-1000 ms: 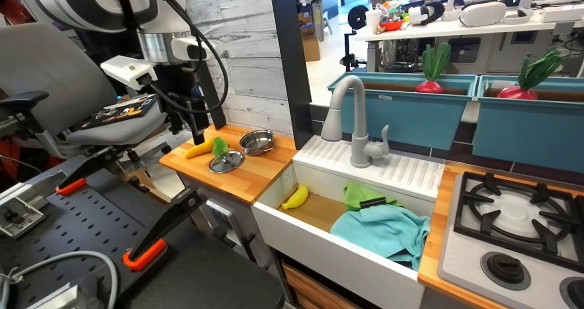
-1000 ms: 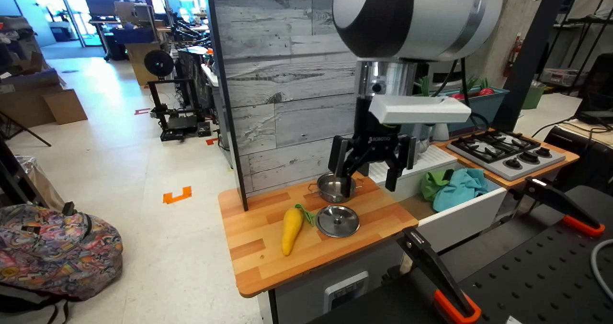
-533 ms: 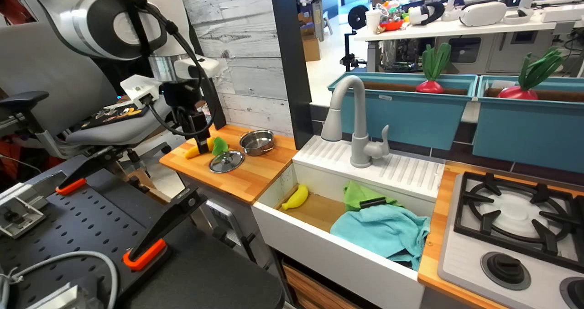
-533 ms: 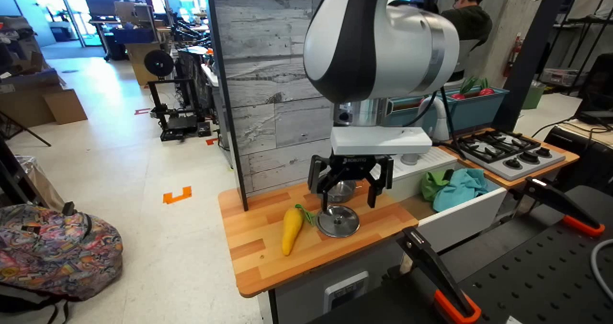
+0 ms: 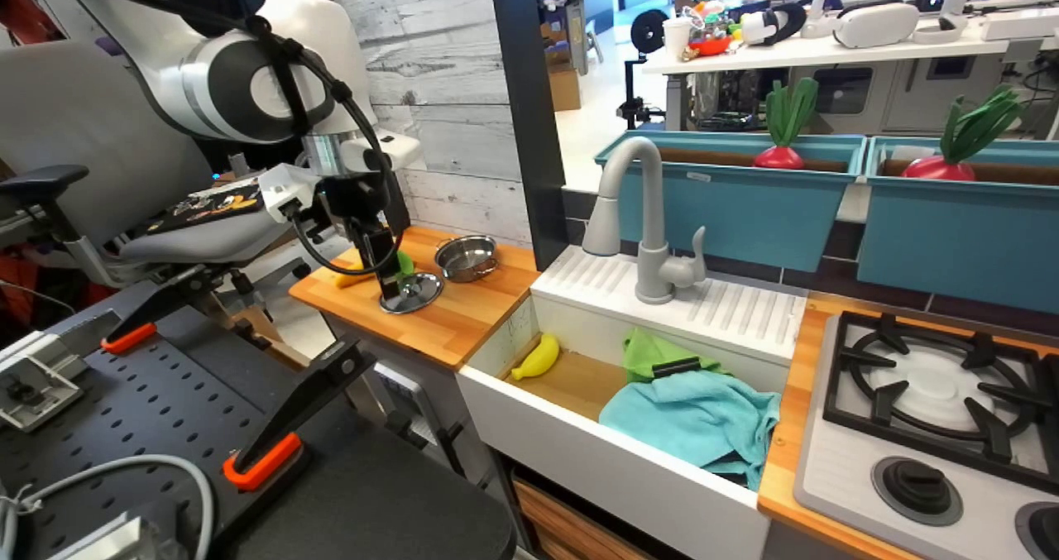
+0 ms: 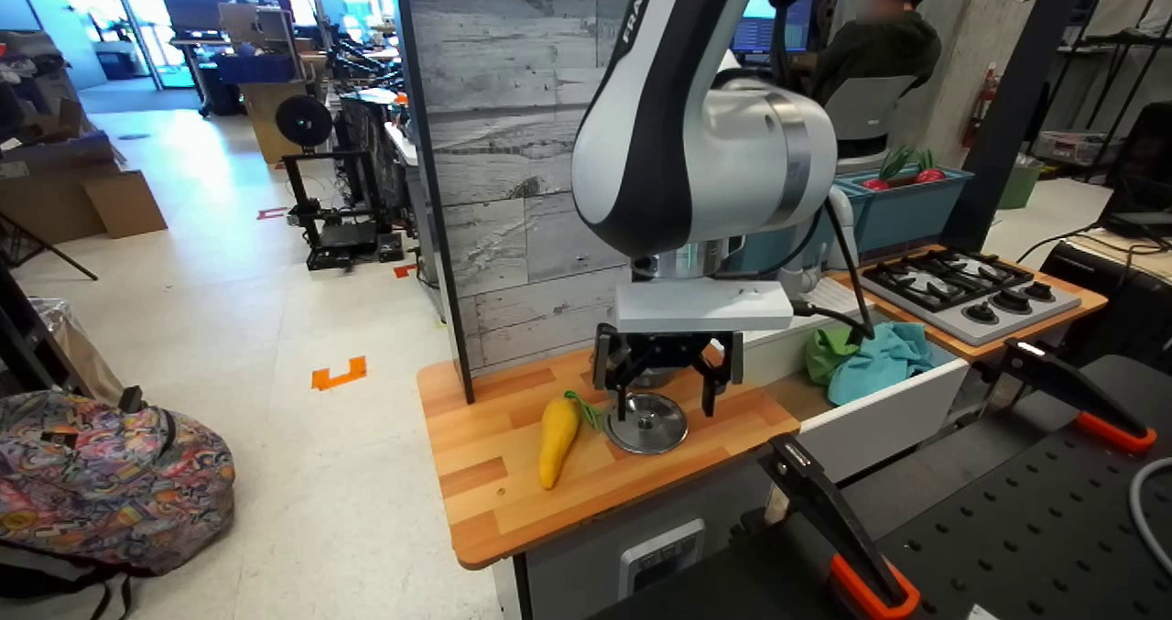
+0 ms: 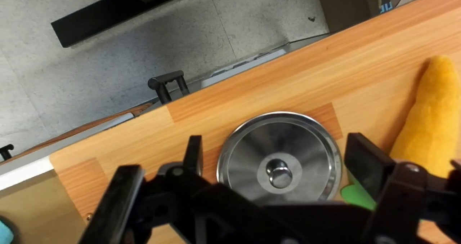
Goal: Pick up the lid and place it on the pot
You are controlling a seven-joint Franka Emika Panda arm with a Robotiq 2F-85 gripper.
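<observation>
The round silver lid (image 7: 259, 139) lies flat on the wooden counter, knob up, in both exterior views (image 5: 424, 294) (image 6: 648, 437). My gripper (image 7: 275, 150) is open and points down just above the lid, its fingers spread on either side of the lid. In an exterior view its empty fingertips (image 6: 666, 407) sit close over the lid's far part. The small steel pot (image 5: 466, 259) stands open on the counter behind the lid. In an exterior view the pot (image 6: 652, 378) is mostly hidden behind the gripper. The pot is out of the wrist view.
A yellow squash (image 6: 557, 439) with a green leaf lies beside the lid, near one finger in the wrist view (image 7: 430, 121). A grey plank wall (image 5: 447, 130) rises behind the pot. The white sink (image 5: 612, 469) adjoins the counter (image 6: 513, 501), with a banana (image 5: 538, 357) and cloths (image 5: 695, 419) inside.
The arm has come down and across to the lid; the gripper, open throughout, is now low over it. The lid, pot and squash have not moved.
</observation>
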